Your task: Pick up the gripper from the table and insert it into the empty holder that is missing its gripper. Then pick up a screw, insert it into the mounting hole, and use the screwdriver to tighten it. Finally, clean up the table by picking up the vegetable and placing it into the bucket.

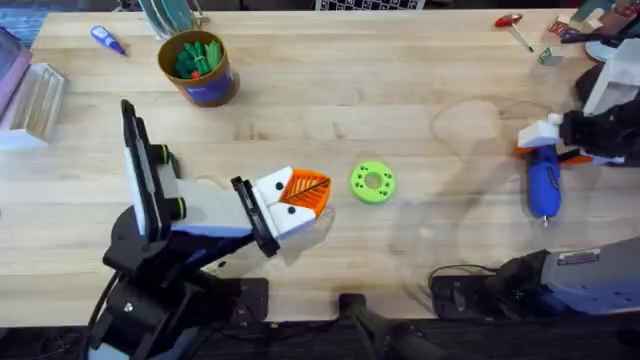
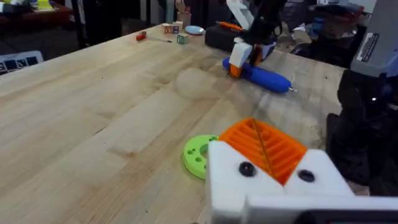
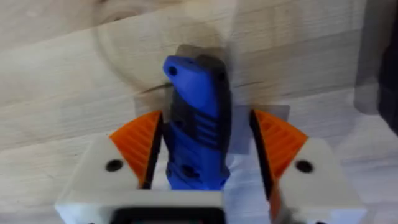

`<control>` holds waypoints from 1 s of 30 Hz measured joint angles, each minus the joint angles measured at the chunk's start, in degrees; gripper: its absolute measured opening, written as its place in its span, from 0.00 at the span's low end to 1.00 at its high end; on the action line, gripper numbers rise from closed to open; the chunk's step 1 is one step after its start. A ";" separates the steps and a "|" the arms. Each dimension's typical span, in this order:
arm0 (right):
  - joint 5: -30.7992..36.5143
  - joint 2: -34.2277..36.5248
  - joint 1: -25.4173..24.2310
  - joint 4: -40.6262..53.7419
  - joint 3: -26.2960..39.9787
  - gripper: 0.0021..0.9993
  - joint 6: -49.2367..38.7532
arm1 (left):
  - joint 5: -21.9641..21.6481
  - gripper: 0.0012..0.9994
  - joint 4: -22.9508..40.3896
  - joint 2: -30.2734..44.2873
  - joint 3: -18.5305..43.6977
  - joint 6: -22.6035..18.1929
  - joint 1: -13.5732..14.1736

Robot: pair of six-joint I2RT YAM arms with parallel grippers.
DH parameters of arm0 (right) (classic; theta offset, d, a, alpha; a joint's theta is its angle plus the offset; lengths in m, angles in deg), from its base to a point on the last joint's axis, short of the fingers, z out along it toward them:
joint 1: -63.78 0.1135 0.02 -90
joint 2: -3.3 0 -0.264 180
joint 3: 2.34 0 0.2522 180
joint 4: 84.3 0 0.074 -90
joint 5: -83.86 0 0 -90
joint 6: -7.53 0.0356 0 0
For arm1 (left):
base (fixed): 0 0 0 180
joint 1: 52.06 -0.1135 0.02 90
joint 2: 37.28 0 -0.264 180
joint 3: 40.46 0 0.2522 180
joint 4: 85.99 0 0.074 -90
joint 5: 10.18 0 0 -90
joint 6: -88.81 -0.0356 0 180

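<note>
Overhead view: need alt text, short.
The right gripper is open around the blue screwdriver at the right of the wooden table. The left gripper, white with orange pads, sits low near the middle, beside a lime-green disc. A tan bucket holding green pieces stands at the far left.

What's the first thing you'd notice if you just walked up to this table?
Probably the big blue screwdriver at the table's right, with the right gripper open around it between orange pads. Next, the lime-green disc near the middle of the table, right beside the left gripper with its orange wedge. Far back on the left stands a tan bucket with green pieces inside.
</note>
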 joint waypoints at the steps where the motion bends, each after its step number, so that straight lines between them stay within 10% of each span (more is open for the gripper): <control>1: 0.42 0.02 -0.03 -0.03 0.02 0.80 0.16 | 0.00 0.01 0.00 0.00 0.00 0.00 0.00; 11: -0.84 0.39 -0.03 0.27 0.20 0.03 0.51 | 0.00 0.01 0.00 0.00 0.00 0.00 0.00; 30: -29.31 -20.46 1.46 -4.02 -0.33 0.02 6.80 | 0.00 0.01 -0.01 0.00 0.00 0.00 0.00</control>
